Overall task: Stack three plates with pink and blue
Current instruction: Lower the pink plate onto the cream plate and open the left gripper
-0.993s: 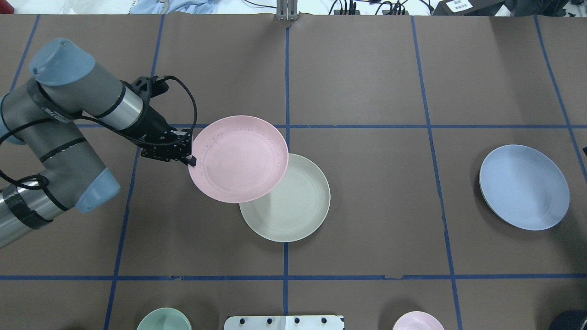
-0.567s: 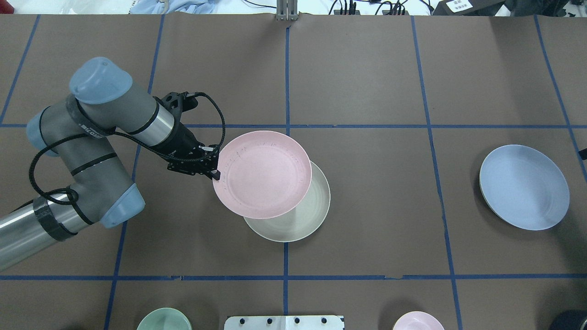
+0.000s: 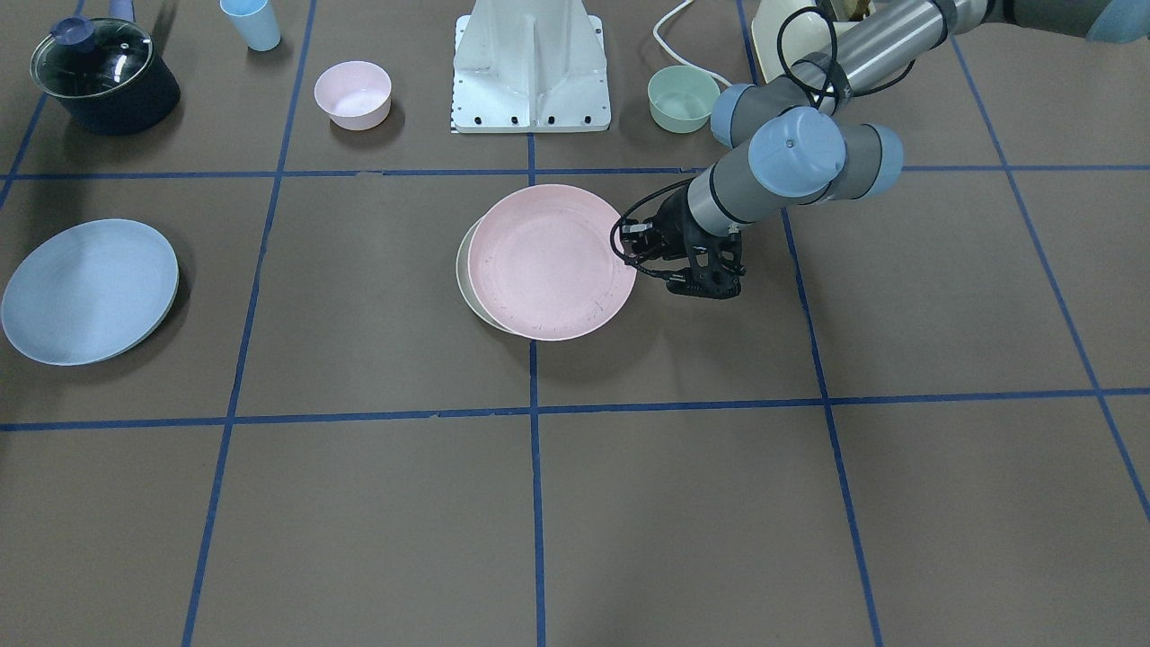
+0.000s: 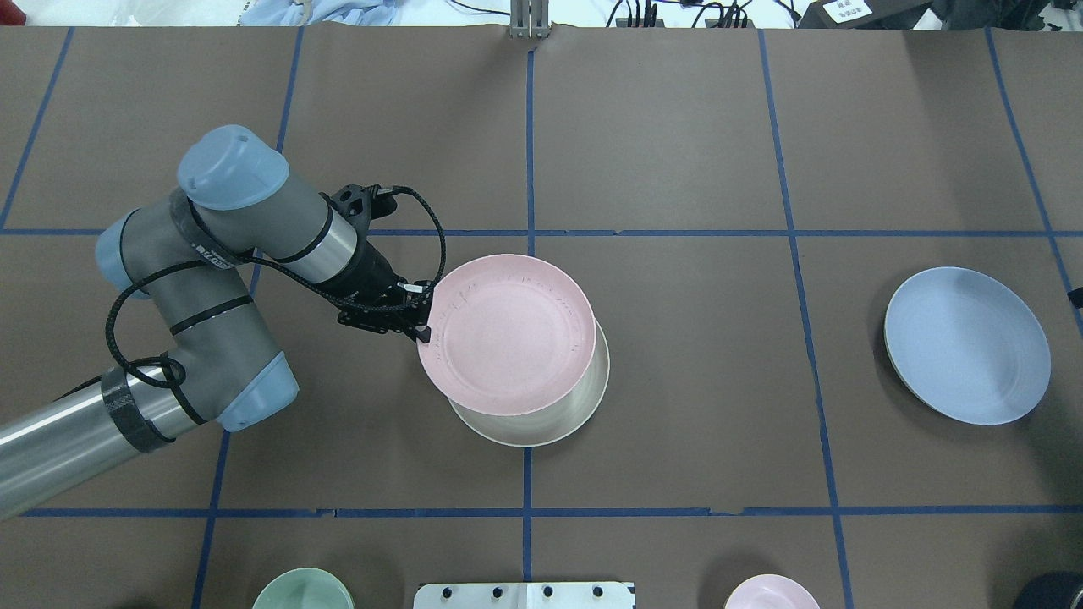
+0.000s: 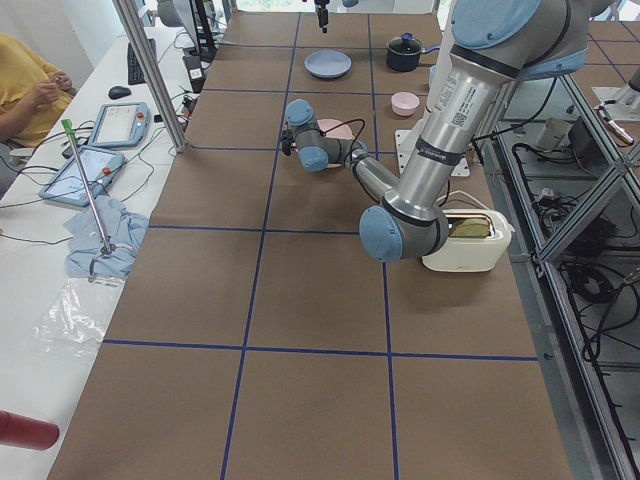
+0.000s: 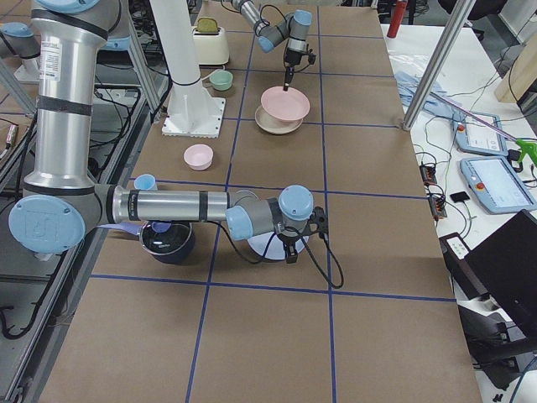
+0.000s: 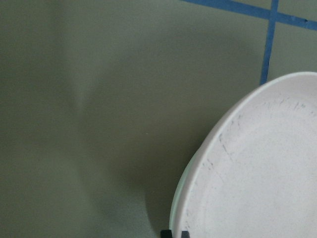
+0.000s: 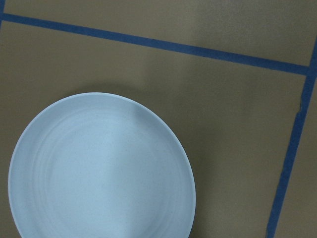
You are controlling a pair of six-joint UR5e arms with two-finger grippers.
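My left gripper is shut on the left rim of the pale pink plate. It holds the plate a little above the cream-white plate, covering most of it. The front view shows the same: gripper, pink plate, a cream sliver. In the left wrist view the pink plate fills the lower right. The pale blue plate lies flat at the far right and also shows in the right wrist view. My right gripper hangs by the blue plate; I cannot tell its state.
A small green bowl and a small pink bowl flank the white robot base. A dark pot with a glass lid and a blue cup stand at the right-arm end. A toaster sits near the left arm.
My left arm has carried the pink plate rightward and toward the robot's side, from half beside the cream plate to almost fully over it. The blue plate has not moved.
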